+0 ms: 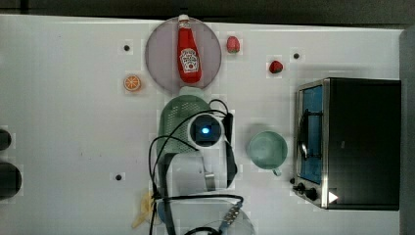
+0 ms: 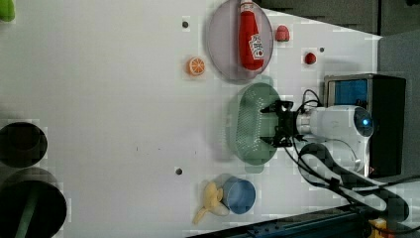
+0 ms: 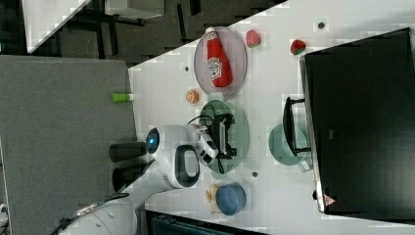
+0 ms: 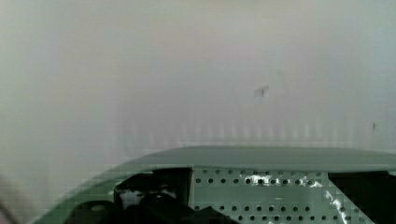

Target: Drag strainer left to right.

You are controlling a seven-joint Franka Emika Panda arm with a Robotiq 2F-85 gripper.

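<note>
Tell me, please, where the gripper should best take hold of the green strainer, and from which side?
Probably the strainer's thin side rim, approached from above: the bowl lies open upward, and the open gripper hangs over its inside, so one finger could go inside the wall and one outside.

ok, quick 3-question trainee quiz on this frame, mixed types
1. True or false: the gripper is open above the strainer.
2. What lies on the round plate? A) orange slice B) ketchup bottle C) strawberry
3. In the top view, what stands between the strainer and the toaster oven?

Key: 1 true; 2 B; 3 the mint-green cup.
</note>
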